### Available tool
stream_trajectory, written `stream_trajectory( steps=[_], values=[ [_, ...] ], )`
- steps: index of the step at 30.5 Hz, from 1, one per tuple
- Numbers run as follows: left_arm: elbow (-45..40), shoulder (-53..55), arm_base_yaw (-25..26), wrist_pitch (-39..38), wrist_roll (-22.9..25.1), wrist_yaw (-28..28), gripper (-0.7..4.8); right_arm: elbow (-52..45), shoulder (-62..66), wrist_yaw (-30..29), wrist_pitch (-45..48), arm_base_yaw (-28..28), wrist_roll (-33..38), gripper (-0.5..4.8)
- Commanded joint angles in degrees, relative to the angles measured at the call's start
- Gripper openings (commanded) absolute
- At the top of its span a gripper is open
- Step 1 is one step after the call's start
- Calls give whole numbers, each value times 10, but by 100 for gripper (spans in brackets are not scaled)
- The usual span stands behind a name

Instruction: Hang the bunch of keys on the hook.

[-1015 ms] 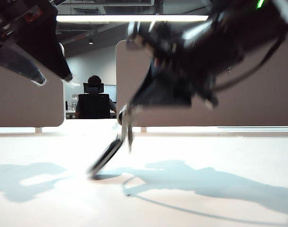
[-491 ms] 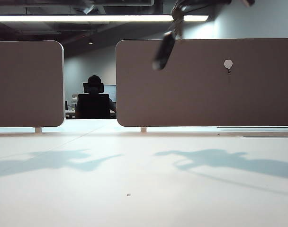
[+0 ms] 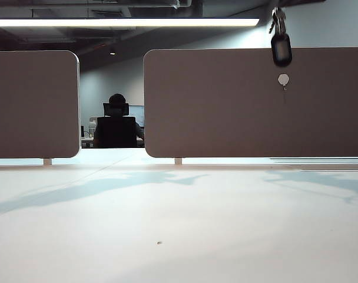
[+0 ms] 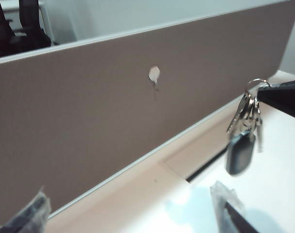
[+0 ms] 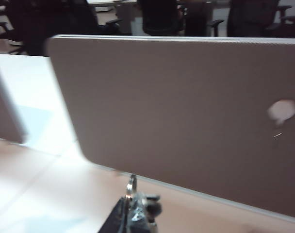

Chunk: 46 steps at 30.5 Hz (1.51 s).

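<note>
Exterior view: bunch of silver-grey metal keys w/ oblong black fob (image 3: 280, 41) dangles well short of the tiny pale grey plate w/ thin metal hook (image 3: 284, 80) on brown panel (image 3: 226, 106); best to carry keys forward and across to hook first, then lower slowly so ring slips over hook tip. Left wrist view: left gripper (image 4: 133, 213) spread wide, empty, aimed at panel. Right wrist view: right gripper (image 5: 130, 213) pinches key ring, held high, facing panel.

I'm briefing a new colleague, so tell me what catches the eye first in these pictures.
First, the bunch of keys dangling high in the air, pinched by the shut right gripper and hanging well short of the hook on the brown panel. The open left gripper waits to the side, its camera facing the same panel. A seated person shows through the gap between panels, beyond the white table.
</note>
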Motion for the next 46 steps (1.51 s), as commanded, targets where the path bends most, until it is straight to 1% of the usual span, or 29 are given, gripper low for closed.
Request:
stream_trajectory(
  steps=[1,4,7,14,18,21,26,31,34,38,46],
  values=[
    [31,40,4,20,-2,3,479,48,49,-3,16,-23,-35,-9],
    [50,77,4,31,-2,3,479,97,106,-3,16,-42,-42,-9],
    [53,108,3,70,-2,3,479,135,157,8,27,-55,-44,-9],
    [53,143,3,126,-2,-3,479,204,264,23,66,-68,-46,-9],
    [53,143,2,109,-2,-1,479,263,319,23,67,-68,-61,-9],
    [53,144,3,101,-2,-1,479,322,362,35,72,-68,-63,-9],
    [53,143,3,100,-2,-2,479,426,434,47,70,-72,-64,-9],
    [53,144,3,100,-2,-2,479,499,493,47,60,-76,-62,-9],
    [53,143,3,100,-2,-2,479,508,509,46,53,-76,-62,-9],
    [53,143,3,101,-2,-1,479,507,516,27,50,-75,-62,-9],
    [53,143,3,100,-2,-1,479,508,527,38,74,-77,-68,-9]
  ],
)
